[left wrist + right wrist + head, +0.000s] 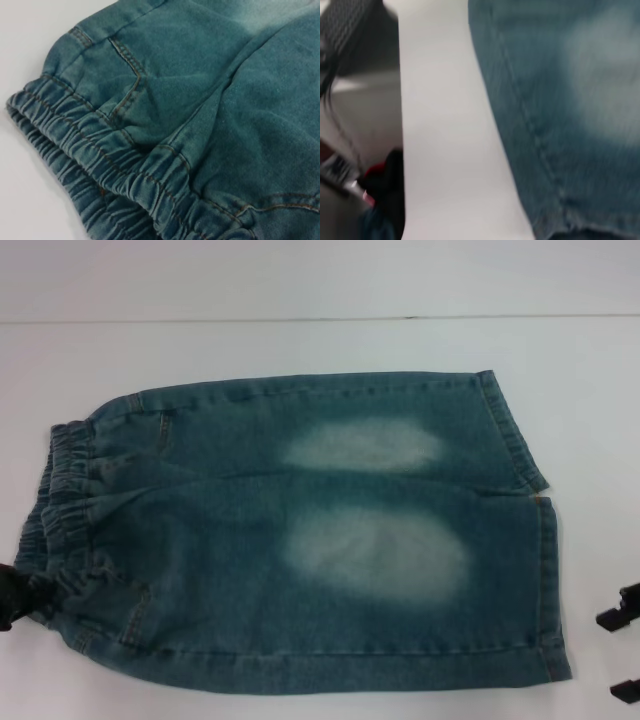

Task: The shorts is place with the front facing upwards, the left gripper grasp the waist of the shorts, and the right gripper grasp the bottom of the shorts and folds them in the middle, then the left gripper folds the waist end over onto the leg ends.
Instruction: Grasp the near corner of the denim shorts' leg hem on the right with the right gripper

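Two pale faded patches face up on the shorts point(300, 530), which lie flat on the white table point(300, 350). Long axis runs left-right across the head view: waist point(65, 505) points to the robot's left, leg ends point(500, 510) to the right. Both legs lie side by side, one farther from the robot, one nearer, seam between them running along the long axis. Bottom of the shorts point(545, 580) is the straight stitched hem edge on the right; far leg hem sits slightly further left than near leg hem. The shorts fill most of the table middle.

Left gripper point(18, 595) is at the left edge of the head view, at the near corner of the ruched waist, touching or overlapping the band; only a black bit shows, so finger state cannot be told. Left wrist view shows the gathered elastic band point(100, 165) close up with a pocket seam point(127, 70) above it; no fingers visible.

Right gripper point(622, 650) is at the right edge, near side, just beside the near leg hem but apart from it; two black tips show with a gap, fingers look spread, probably. Right wrist view shows the stitched hem point(530, 135) against the table, blurred.
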`<state>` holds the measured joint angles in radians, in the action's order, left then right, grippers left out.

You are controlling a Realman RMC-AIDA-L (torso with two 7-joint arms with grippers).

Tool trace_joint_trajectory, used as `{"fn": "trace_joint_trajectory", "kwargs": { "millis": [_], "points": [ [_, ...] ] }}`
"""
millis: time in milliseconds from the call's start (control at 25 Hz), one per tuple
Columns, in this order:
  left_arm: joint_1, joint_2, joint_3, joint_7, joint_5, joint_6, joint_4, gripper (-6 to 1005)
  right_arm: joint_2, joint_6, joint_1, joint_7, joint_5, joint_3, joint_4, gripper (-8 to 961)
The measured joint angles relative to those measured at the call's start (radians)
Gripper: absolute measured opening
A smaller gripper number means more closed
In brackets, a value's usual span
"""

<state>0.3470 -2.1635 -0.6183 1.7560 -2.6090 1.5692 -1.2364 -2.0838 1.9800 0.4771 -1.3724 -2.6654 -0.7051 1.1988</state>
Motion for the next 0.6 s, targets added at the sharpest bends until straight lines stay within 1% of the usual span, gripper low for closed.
{"fn": "trace_joint_trajectory", "kwargs": {
  "millis": [120,320,480,600],
  "points": [
    [0.002,0.0,0.0,0.002,0.0,0.001,0.002,81,-0.001,0.0,0.017,-0.038,-0.043,-0.034,-0.002,810],
    [0.002,0.0,0.0,0.0,0.0,-0.008,0.012,82,-0.004,-0.01,0.022,-0.067,-0.045,-0.073,-0.008,806],
    [0.001,0.0,0.0,-0.001,0.0,-0.015,0.018,81,-0.01,-0.052,0.03,-0.08,-0.038,-0.112,-0.055,806],
    [0.0,-0.001,0.0,0.001,0.0,-0.015,0.018,81,-0.01,-0.072,0.031,-0.094,-0.037,-0.133,-0.066,806]
  ]
}}
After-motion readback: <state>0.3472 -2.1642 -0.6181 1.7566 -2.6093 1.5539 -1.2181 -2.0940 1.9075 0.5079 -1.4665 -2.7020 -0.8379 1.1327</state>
